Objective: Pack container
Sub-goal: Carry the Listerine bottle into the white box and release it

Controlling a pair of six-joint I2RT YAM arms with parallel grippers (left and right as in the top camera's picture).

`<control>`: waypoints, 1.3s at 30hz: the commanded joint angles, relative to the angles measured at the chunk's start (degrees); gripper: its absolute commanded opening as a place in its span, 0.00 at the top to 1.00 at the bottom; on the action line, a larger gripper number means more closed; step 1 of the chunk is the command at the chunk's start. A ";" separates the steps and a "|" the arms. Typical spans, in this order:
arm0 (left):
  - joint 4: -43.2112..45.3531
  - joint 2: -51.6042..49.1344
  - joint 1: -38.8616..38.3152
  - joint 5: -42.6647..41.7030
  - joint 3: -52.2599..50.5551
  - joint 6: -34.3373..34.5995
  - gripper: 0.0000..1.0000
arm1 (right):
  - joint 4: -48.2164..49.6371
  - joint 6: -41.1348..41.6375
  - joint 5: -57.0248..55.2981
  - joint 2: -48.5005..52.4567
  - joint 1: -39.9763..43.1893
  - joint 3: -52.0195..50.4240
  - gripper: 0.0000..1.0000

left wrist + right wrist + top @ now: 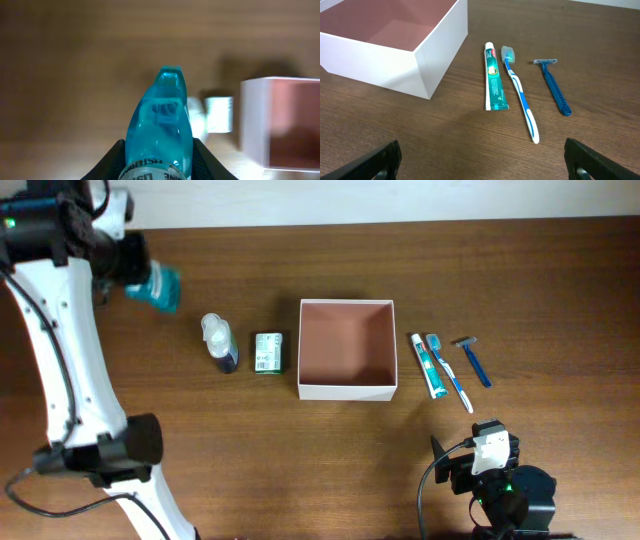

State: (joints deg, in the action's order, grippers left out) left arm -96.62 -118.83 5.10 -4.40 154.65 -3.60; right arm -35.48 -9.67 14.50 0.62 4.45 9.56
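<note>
The container (347, 390) is a square white-walled box with a reddish-brown inside, at the table's middle; it also shows in the right wrist view (440, 45) and the left wrist view (255, 125). My left gripper (135, 275) is shut on a blue mouthwash bottle (158, 286), held above the table at far left; the bottle fills the left wrist view (160, 130) between the fingers. My right gripper (482, 160) is open and empty, low over the table in front of the toothpaste (494, 77), toothbrush (520, 92) and blue razor (554, 86).
A small clear bottle with a dark base (219, 344) and a small green carton (267, 352) lie left of the container. Toothpaste (428, 366), toothbrush (449, 372) and razor (474, 361) lie right of it. The right arm's base (500, 480) sits at the front right.
</note>
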 commanded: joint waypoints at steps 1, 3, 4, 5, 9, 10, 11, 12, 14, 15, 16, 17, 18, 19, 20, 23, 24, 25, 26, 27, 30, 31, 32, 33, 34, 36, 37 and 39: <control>-0.07 4.81 -7.45 -3.56 3.23 3.04 0.99 | -0.04 -0.37 0.31 -0.42 -0.42 -0.26 0.01; -0.07 4.79 -11.87 -3.52 3.13 3.67 0.99 | -0.04 -0.37 0.31 -0.42 -0.42 -0.26 0.01; 0.11 4.59 -14.01 -3.50 2.80 3.89 0.99 | -0.04 -0.37 0.31 -0.42 -0.42 -0.26 0.01; 0.42 4.20 -17.16 -3.41 2.19 3.89 0.99 | -0.04 -0.37 0.31 -0.42 -0.42 -0.26 0.01; 4.63 -0.52 -29.68 -1.88 -1.92 3.85 0.99 | -0.04 -0.37 0.31 -0.42 -0.42 -0.26 0.01; 5.44 -3.08 -32.79 0.61 -3.13 3.87 0.99 | -0.04 -0.37 0.31 -0.42 -0.42 -0.26 0.01; 5.70 -4.70 -34.07 1.66 -3.50 3.87 0.99 | -0.04 -0.37 0.31 -0.42 -0.42 -0.26 0.01; 5.92 -6.56 -35.30 2.40 -3.65 3.85 0.99 | -0.04 -0.37 0.31 -0.42 -0.42 -0.26 0.01; 6.67 -10.49 -37.18 2.84 -3.65 3.80 0.99 | -0.04 -0.37 0.31 -0.42 -0.42 -0.26 0.01; 7.34 -12.31 -37.92 2.82 -3.65 3.80 0.99 | -0.04 -0.37 0.31 -0.42 -0.42 -0.26 0.01; 8.17 -13.99 -38.49 2.80 -3.65 3.80 0.99 | -0.04 -0.37 0.31 -0.42 -0.42 -0.26 0.01; 9.20 -15.58 -39.10 2.80 -3.65 3.80 0.99 | -0.04 -0.37 0.31 -0.42 -0.42 -0.26 0.01; 10.58 -17.35 -39.80 2.82 -3.65 3.80 0.99 | -0.04 -0.37 0.31 -0.42 -0.42 -0.26 0.01; 12.37 -19.19 -40.61 2.84 -3.65 3.78 0.99 | -0.04 -0.37 0.31 -0.42 -0.42 -0.26 0.01; 13.53 -20.22 -41.18 3.13 -3.65 3.78 0.99 | -0.04 -0.37 0.31 -0.42 -0.42 -0.26 0.01; 16.17 -22.51 -42.77 6.03 -3.65 3.82 0.99 | -0.04 -0.37 0.31 -0.42 -0.42 -0.26 0.01; 17.00 -23.10 -43.54 7.82 -3.65 3.82 0.99 | -0.04 -0.37 0.31 -0.42 -0.42 -0.26 0.01; 17.29 -23.41 -43.85 8.50 -3.65 3.82 0.99 | -0.04 -0.37 0.31 -0.42 -0.42 -0.26 0.01; 17.55 -23.58 -44.15 9.05 -3.65 3.80 0.98 | -0.04 -0.37 0.31 -0.42 -0.42 -0.26 0.01; 17.86 -23.71 -44.46 9.66 -3.65 3.74 0.95 | -0.04 -0.37 0.31 -0.42 -0.42 -0.26 0.01; 19.30 -23.78 -45.00 9.88 -3.63 1.81 0.75 | -0.04 -0.37 0.31 -0.42 -0.42 -0.26 0.01; 19.21 -23.78 -45.09 9.88 -3.58 1.81 0.67 | -0.04 -0.37 0.31 -0.42 -0.42 -0.26 0.01; 18.80 -23.78 -45.09 9.86 -3.43 1.84 0.52 | -0.04 -0.37 0.31 -0.42 -0.42 -0.26 0.01; 16.37 -23.65 -45.09 9.86 -2.36 1.86 0.35 | -0.04 -0.37 0.31 -0.42 -0.42 -0.26 0.01; 14.93 -23.54 -45.07 9.86 -1.57 1.86 0.27 | -0.04 -0.37 0.31 -0.42 -0.42 -0.26 0.01; 11.37 -23.08 -45.00 9.86 0.92 1.86 0.21 | -0.04 -0.37 0.31 -0.42 -0.42 -0.26 0.01; 9.70 -22.71 -45.00 9.86 2.23 1.86 0.20 | -0.04 -0.37 0.31 -0.42 -0.42 -0.26 0.01; 6.43 -21.73 -44.96 9.86 4.87 1.86 0.19 | -0.04 -0.37 0.31 -0.42 -0.42 -0.26 0.01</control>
State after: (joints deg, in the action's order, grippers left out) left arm -87.00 -143.11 -40.10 4.62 154.23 -1.23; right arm -35.51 -9.67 14.50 0.62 4.45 9.56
